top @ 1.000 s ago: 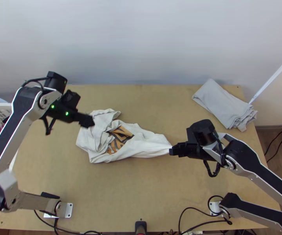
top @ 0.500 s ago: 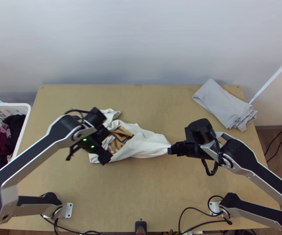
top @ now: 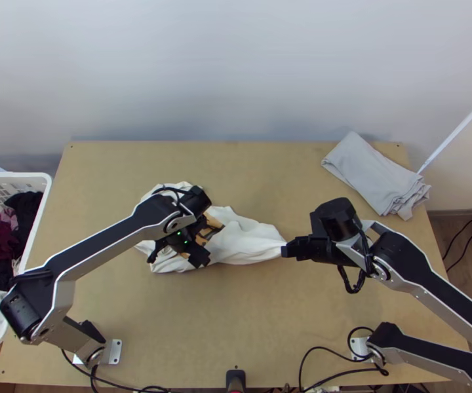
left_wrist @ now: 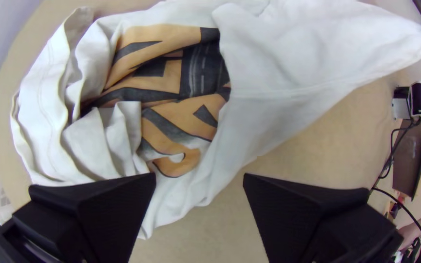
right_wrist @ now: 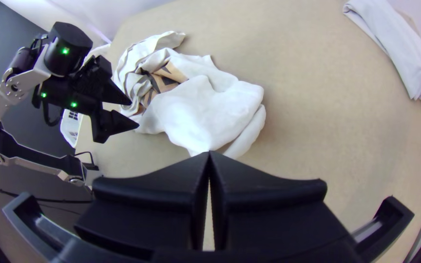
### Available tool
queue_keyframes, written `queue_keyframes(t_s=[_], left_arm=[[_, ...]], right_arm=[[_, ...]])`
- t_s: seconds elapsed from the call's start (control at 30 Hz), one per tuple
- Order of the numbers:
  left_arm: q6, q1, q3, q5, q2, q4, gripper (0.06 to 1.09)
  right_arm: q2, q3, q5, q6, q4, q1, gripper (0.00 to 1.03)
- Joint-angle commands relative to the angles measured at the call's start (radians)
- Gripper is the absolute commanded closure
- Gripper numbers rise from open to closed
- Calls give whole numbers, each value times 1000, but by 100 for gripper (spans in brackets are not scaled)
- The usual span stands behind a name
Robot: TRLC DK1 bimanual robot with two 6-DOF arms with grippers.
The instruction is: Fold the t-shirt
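Observation:
The white t-shirt (top: 246, 243) lies bunched on the table, its tan and black print partly exposed. My right gripper (top: 286, 250) is shut on the shirt's pointed right end, which is drawn taut. In the right wrist view that gripper (right_wrist: 209, 155) pinches the white cloth (right_wrist: 205, 112) at its fingertips. My left gripper (top: 202, 252) is over the shirt's left part, near its front edge. In the left wrist view this gripper (left_wrist: 199, 178) stands open, with one finger over the shirt (left_wrist: 269, 73) and the other beside it.
A folded grey cloth (top: 373, 173) lies at the table's back right. At the left stands a white basket (top: 44, 180) holding dark and light clothes. Cables (top: 328, 350) run along the near edge of the table (top: 262, 327).
My left gripper has swung from the shirt's far left side toward the right and nearer the front edge. The right gripper has barely moved, and the shirt lies much as before.

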State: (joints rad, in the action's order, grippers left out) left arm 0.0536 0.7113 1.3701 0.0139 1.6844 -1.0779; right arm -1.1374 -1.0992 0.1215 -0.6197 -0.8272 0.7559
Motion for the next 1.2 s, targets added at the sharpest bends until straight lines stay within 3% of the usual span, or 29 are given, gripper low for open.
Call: queue_keyframes(t_s=[0.0,0.23,0.37,0.7,0.87,1.07,1.17], left_arm=[[22,-12,24,-5,29,19,21],[15,-56,44,-11,77,73,20],[-1,-76,50,-69,101,88,20],[-31,-110,58,-69,127,105,21],[-44,-118,64,-69,118,104,37],[-55,-136,75,-68,112,99,40],[-60,-141,70,-66,112,102,53]], right_arm=[[-5,21,-2,0,8,-7,100],[-5,29,-2,0,13,-6,100],[-4,35,-2,0,14,-7,100],[-1,41,-2,5,16,-7,100],[1,50,-2,11,17,-7,100],[2,52,-2,12,23,-7,100],[1,52,-2,14,31,-6,100]])
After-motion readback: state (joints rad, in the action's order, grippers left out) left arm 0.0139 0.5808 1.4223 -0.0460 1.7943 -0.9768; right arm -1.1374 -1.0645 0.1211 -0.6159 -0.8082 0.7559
